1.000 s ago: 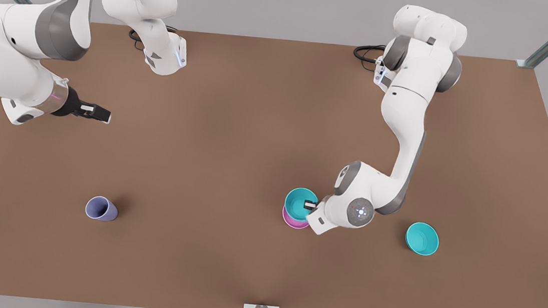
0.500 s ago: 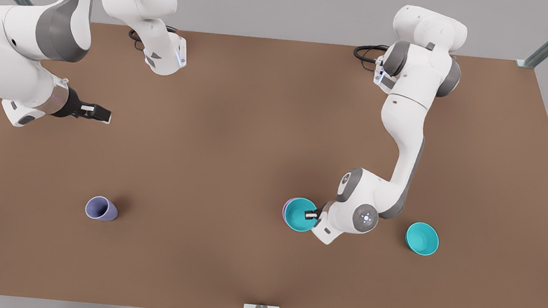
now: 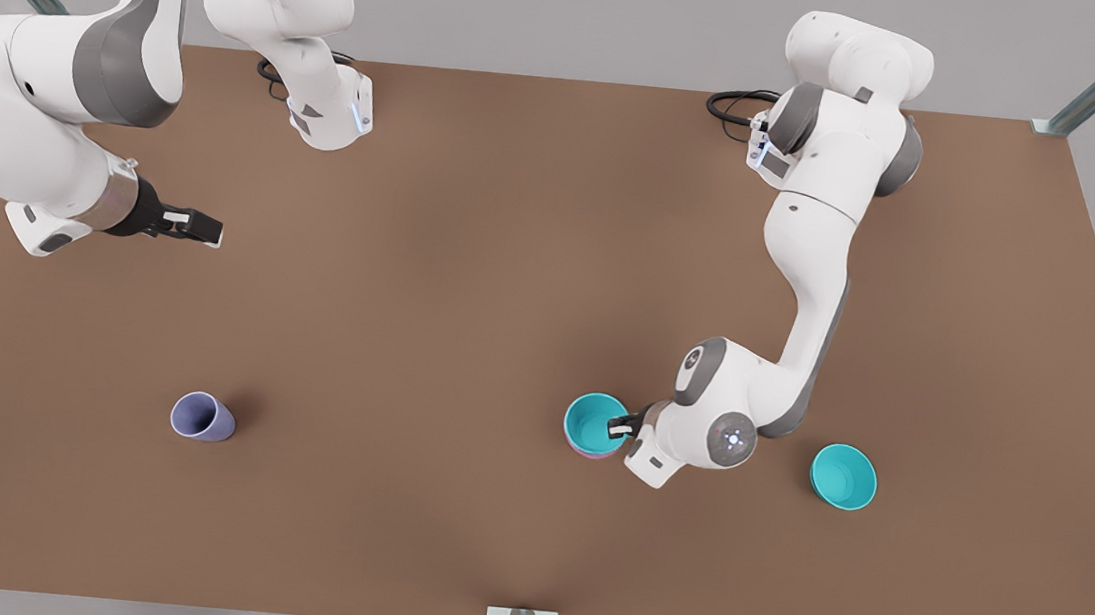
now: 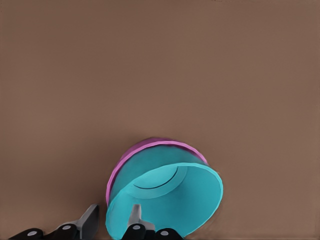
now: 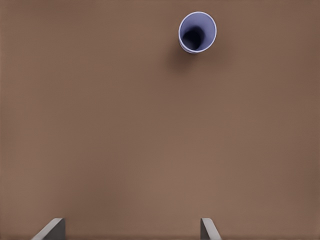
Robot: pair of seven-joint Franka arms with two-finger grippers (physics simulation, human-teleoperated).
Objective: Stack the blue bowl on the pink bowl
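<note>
The blue bowl (image 3: 594,423) (image 4: 175,200) sits nested inside the pink bowl (image 3: 594,455) (image 4: 150,146), whose rim shows as a thin ring around it. My left gripper (image 3: 618,427) (image 4: 112,212) straddles the blue bowl's rim on the side toward the front view's right, one finger inside and one outside. A narrow gap shows between the outer finger (image 4: 91,220) and the wall, so the jaws stand slightly open. My right gripper (image 3: 208,233) (image 5: 132,225) waits open and empty above the table at the front view's left.
A second teal bowl (image 3: 844,476) rests to the front view's right of the left arm's elbow. A lavender-blue cup (image 3: 200,416) (image 5: 198,32) stands at the front view's lower left. The brown table (image 3: 471,270) stretches wide between the arms.
The blue bowl came down from above and behind the pink bowl and settled into it, hiding most of the pink. The left wrist lowered with it. The right arm barely moved.
</note>
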